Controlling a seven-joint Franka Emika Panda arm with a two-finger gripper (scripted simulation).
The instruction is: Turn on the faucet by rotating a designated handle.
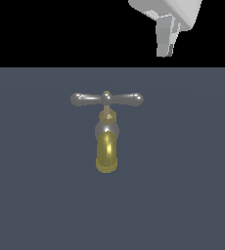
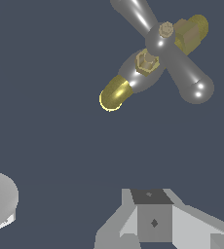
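While poised high above and well apart from the faucet (image 1: 106,141), toward the exterior view's upper right of it, carries nothing in the gripper (image 1: 166,36); finger spread cannot be told. Atop the faucet's stem, handle (image 1: 106,99) untouched, long axis level, its right-hand knob lying nearer.

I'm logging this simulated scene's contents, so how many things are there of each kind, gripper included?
Faucet: 1
Handle, a silver crossbar on the faucet with 2 arms: 1
Gripper, hanging apart from the handle: 1
Total: 3
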